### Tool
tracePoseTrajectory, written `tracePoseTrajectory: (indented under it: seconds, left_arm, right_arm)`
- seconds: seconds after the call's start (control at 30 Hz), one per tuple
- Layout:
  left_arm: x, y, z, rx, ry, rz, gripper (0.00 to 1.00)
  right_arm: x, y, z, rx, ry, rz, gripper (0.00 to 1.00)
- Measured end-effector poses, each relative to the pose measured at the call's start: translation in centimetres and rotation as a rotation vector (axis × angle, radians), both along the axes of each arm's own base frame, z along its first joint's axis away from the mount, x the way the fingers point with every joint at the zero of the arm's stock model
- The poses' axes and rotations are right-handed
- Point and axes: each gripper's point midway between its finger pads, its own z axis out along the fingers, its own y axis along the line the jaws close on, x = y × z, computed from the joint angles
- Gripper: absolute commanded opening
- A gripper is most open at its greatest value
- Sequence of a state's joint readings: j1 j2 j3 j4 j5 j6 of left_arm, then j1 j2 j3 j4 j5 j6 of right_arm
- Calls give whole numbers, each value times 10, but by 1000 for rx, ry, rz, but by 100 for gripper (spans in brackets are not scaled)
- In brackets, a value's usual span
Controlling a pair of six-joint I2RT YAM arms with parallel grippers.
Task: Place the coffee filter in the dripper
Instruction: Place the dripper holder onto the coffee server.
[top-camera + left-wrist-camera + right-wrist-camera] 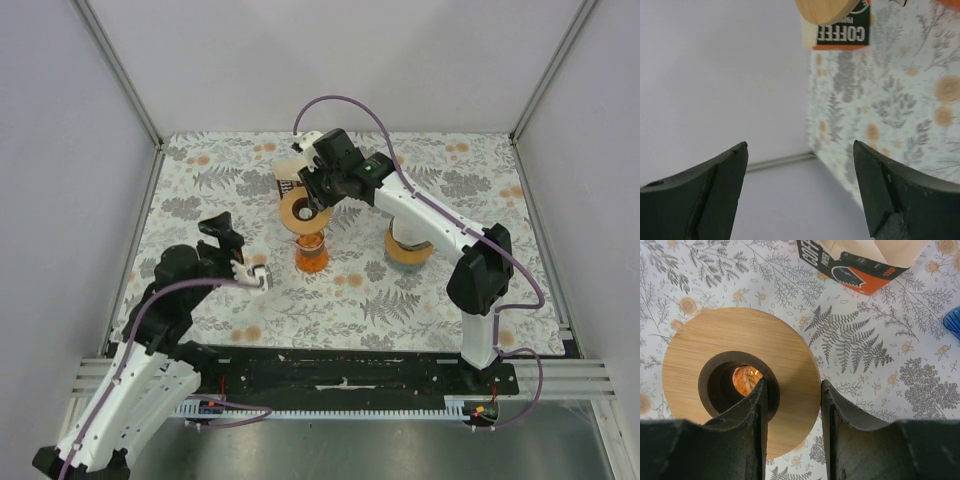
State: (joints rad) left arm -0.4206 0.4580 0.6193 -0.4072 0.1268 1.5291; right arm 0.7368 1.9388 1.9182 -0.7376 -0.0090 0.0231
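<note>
Right wrist: filter box [860,265] beyond wooden disc [785,350].

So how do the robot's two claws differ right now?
The left gripper is spread wide with nothing between its fingers. The right gripper is much narrower, clamped on the wooden ring. The left gripper hangs in open air facing the wall. The right gripper points down at the table, with one finger in the ring's hole and one outside its rim. Both have two dark fingers.
</note>
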Motion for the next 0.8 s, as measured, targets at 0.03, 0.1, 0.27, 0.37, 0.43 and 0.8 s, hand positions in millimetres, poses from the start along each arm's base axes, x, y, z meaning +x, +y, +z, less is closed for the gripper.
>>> tracePoseTrajectory:
  seconds: [0.03, 0.1, 0.27, 0.37, 0.43, 0.8]
  left_arm:
    - [7, 6, -7, -44, 93, 70, 91]
    - [19, 13, -21, -117, 252, 197, 92]
    - [32, 14, -69, -326, 654, 516, 93]
    - [15, 3, -87, -452, 861, 615, 94]
    - [7, -6, -87, -542, 959, 655, 94]
    - [25, -12, -82, -966, 1142, 838, 94]
  right_arm:
    - [-1, -2, -4, -14, 4, 7, 0]
    - [-5, -2, -9, -29, 16, 28, 0]
    - [-12, 4, -14, -28, 35, 78, 0]
    - [-13, 6, -22, -36, 51, 93, 0]
    - [-14, 5, -30, -52, 71, 99, 0]
    - [-25, 0, -57, -97, 139, 122, 0]
